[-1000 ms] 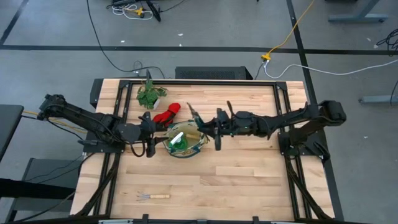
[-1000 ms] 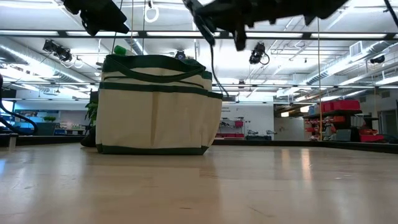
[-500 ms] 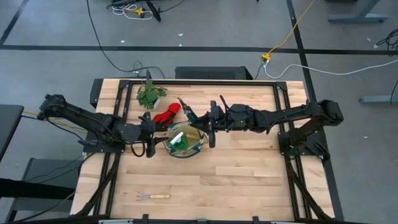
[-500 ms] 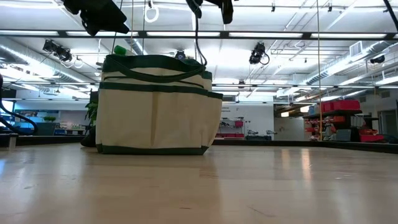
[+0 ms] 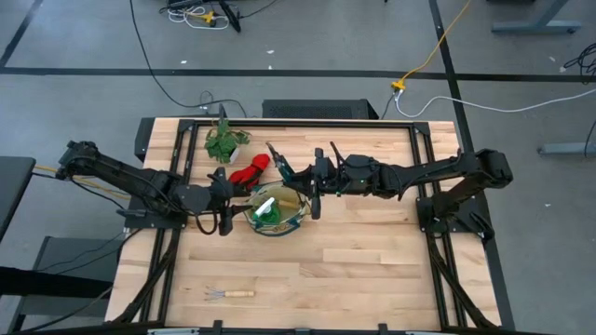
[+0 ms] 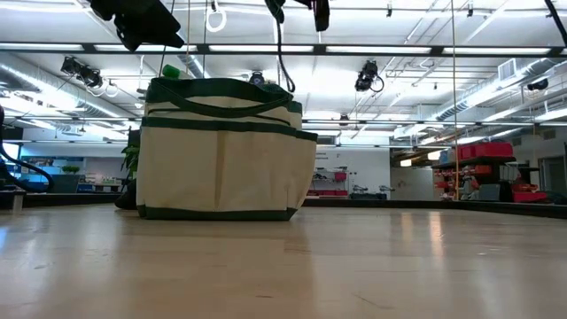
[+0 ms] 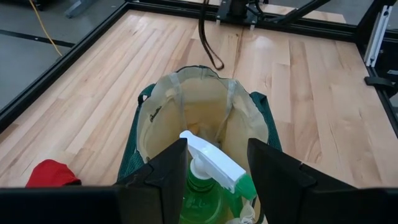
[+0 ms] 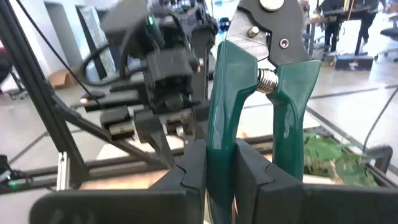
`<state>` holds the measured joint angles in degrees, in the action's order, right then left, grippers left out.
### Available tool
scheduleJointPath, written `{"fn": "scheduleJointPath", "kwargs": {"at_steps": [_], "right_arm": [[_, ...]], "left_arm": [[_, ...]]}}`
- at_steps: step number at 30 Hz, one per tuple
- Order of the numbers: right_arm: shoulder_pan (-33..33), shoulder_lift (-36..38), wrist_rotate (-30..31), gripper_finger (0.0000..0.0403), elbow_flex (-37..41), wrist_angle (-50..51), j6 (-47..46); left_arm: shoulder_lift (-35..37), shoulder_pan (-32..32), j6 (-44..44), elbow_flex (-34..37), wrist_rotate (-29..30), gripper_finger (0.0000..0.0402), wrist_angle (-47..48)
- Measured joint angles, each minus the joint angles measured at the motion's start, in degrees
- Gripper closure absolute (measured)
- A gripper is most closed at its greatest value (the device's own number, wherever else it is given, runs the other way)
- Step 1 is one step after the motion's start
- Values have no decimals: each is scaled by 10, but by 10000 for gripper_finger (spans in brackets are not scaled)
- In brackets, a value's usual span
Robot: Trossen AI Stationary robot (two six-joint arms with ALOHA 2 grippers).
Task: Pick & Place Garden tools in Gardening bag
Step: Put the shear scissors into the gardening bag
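Light wooden bench with a black metal frame, standing on a grey floor crossed by dark cables and a yellow cord. At bench height, the room behind shows a white ceiling with long strip lights, exposed ducts and hanging fixtures. Red bins on shelving stand far off at one side.

Green-handled pruning shears are gripped by one handle between the right gripper fingers, with the left gripper seen beyond.
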<state>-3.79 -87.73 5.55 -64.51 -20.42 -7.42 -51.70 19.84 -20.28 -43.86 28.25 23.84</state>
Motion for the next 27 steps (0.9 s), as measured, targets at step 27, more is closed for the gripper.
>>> {"fn": "scheduleJointPath", "kwargs": {"at_steps": [27], "right_arm": [[0,-101,-13,358,1,-8,5]], "left_arm": [[0,0,0,0,0,228,0]]}}
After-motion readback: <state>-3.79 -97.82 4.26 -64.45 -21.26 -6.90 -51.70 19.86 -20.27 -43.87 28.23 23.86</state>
